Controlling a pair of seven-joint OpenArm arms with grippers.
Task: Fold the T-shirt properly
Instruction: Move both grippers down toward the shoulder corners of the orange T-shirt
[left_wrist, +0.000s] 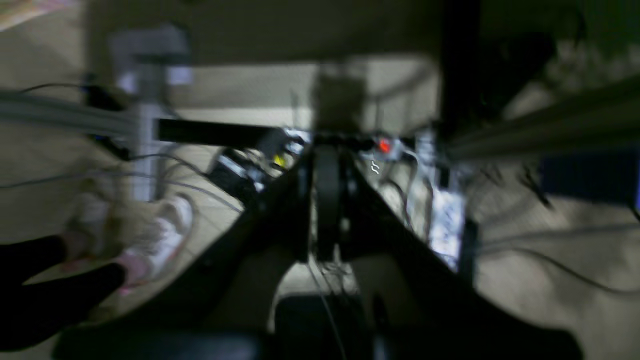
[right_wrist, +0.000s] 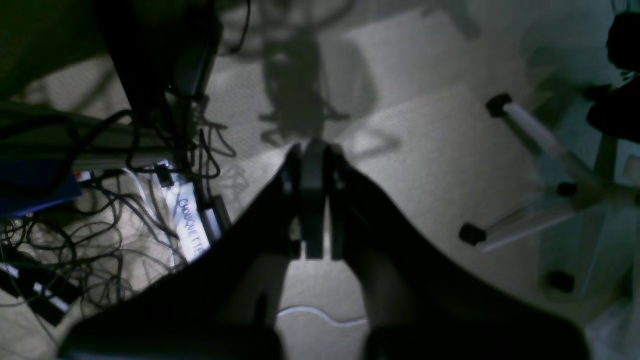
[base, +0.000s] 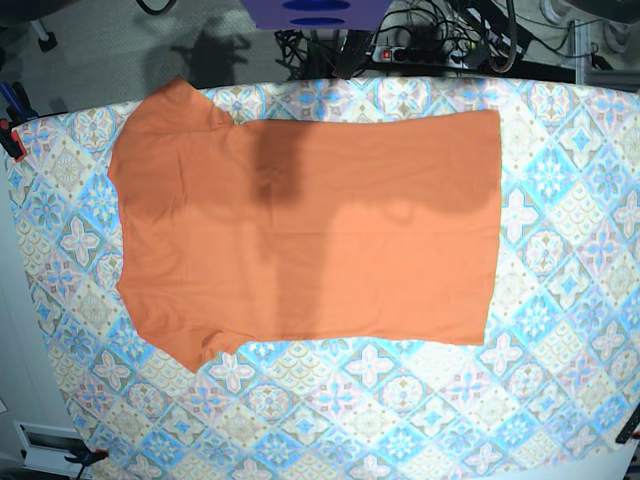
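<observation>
The orange T-shirt lies spread flat on the tile-patterned cloth in the base view, with its sleeves at the left and its hem at the right. Arm shadows darken its upper middle. Neither arm shows in the base view. In the blurred left wrist view my left gripper is shut with nothing in it, and it faces the floor and cables. My right gripper is likewise shut and empty over pale floor. The T-shirt appears in neither wrist view.
Tangled cables and a white power strip lie on the floor at the left of the right wrist view, with chair legs at its right. A person's pale shoes show in the left wrist view. More cables sit behind the table.
</observation>
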